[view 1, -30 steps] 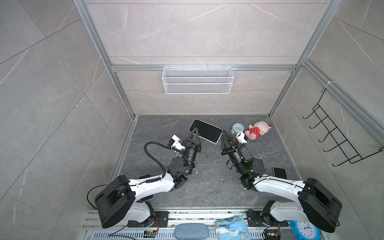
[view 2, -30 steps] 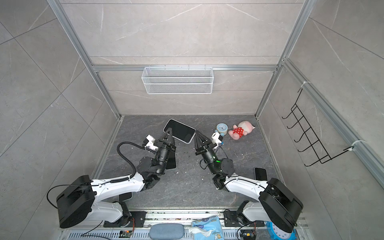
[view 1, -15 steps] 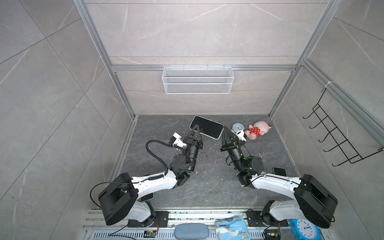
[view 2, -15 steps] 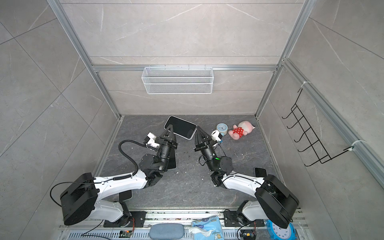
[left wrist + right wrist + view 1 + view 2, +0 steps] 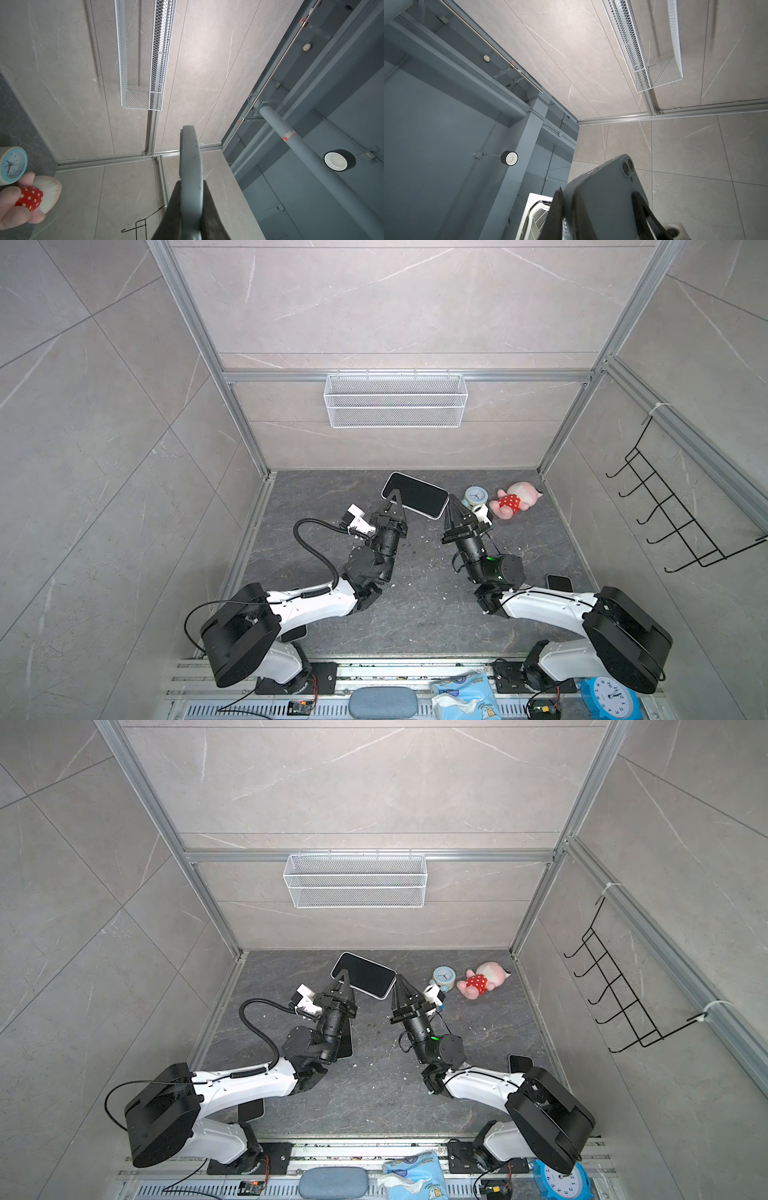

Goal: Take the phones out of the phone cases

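Observation:
The phone (image 5: 415, 494) (image 5: 365, 974) is held in the air above the dark floor, black screen up, with the pale rim of the phone case round it in both top views. My left gripper (image 5: 394, 497) (image 5: 343, 974) is shut on its left end; in the left wrist view the grey phone case (image 5: 190, 158) stands edge-on between the fingers (image 5: 176, 199). My right gripper (image 5: 451, 504) (image 5: 400, 981) is shut on the right corner. The right wrist view shows the case's grey back (image 5: 608, 187) with its camera cut-outs.
A small blue clock (image 5: 475, 495) and a pink plush toy (image 5: 513, 499) lie at the back right of the floor. A white wire basket (image 5: 395, 400) hangs on the back wall and a black hook rack (image 5: 665, 514) on the right wall. Another dark phone (image 5: 559, 583) lies by the right arm.
Both arms have lifted the phone slightly up and towards the back wall. The right gripper has swung more upright at the phone's right corner.

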### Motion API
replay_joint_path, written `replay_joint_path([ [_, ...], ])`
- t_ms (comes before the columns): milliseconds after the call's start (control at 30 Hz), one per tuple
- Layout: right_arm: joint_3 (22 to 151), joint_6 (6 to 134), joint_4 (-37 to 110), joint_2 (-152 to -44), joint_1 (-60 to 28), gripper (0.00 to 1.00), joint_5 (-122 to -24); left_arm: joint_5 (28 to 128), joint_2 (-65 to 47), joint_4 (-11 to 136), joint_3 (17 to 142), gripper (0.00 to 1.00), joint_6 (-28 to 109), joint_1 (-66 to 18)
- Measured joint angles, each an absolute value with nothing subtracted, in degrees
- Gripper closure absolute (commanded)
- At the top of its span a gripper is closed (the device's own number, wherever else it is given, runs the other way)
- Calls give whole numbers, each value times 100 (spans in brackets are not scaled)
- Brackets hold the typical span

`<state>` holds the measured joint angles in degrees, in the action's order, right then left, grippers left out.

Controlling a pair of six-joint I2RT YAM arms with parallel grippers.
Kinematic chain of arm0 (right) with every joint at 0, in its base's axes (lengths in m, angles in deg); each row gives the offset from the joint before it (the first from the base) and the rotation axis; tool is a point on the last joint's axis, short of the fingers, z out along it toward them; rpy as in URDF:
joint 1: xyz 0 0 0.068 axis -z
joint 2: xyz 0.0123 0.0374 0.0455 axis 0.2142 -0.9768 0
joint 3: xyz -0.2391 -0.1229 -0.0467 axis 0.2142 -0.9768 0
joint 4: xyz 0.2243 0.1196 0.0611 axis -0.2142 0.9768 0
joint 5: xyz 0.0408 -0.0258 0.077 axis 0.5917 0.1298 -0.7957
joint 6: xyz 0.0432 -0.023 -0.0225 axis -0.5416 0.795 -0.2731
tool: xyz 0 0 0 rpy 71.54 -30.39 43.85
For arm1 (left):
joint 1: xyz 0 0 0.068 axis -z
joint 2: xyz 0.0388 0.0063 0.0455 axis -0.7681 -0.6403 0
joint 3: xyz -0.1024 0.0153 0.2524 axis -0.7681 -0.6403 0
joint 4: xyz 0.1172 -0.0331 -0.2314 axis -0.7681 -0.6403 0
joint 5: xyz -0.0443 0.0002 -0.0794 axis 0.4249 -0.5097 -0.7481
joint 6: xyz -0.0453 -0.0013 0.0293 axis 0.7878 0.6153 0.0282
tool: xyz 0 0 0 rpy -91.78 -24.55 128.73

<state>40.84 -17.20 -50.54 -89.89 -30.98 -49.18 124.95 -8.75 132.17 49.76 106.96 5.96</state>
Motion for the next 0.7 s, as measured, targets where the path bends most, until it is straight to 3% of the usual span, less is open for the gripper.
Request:
replay_joint_path([
  [700, 3642, -2408, -4892, -9346, -3092, 100, -4796, 12397, -916, 13012, 5066, 100, 10564, 611],
])
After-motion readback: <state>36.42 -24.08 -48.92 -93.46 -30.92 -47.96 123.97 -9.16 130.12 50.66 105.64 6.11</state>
